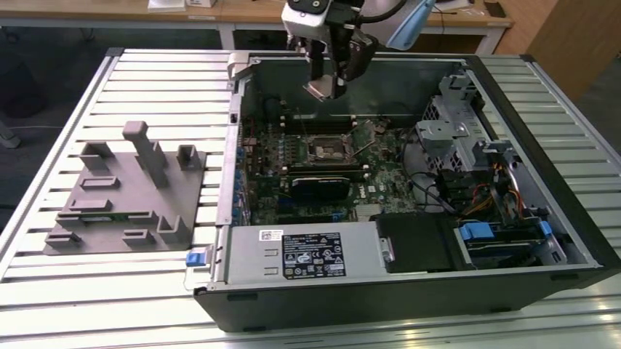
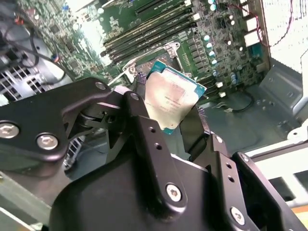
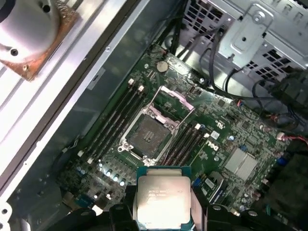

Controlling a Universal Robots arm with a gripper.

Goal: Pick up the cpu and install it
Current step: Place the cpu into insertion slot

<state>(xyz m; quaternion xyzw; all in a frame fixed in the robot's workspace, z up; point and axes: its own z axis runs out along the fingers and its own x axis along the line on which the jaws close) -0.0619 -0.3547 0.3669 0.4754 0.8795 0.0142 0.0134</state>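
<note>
My gripper hangs over the far part of the open computer case, shut on the cpu. In both wrist views the cpu is a thin square chip with a pale silvery face and a green rim, clamped at its edges between my black fingers. The motherboard's square socket lies below with its metal frame lid swung open and nothing in it. The cpu is well above the board, apart from the socket.
Dark memory slots flank the socket. A metal drive cage and cables fill the case on the exterior view's right. A power supply sits at the near side. A grey fixture block rests on the slatted table outside the case.
</note>
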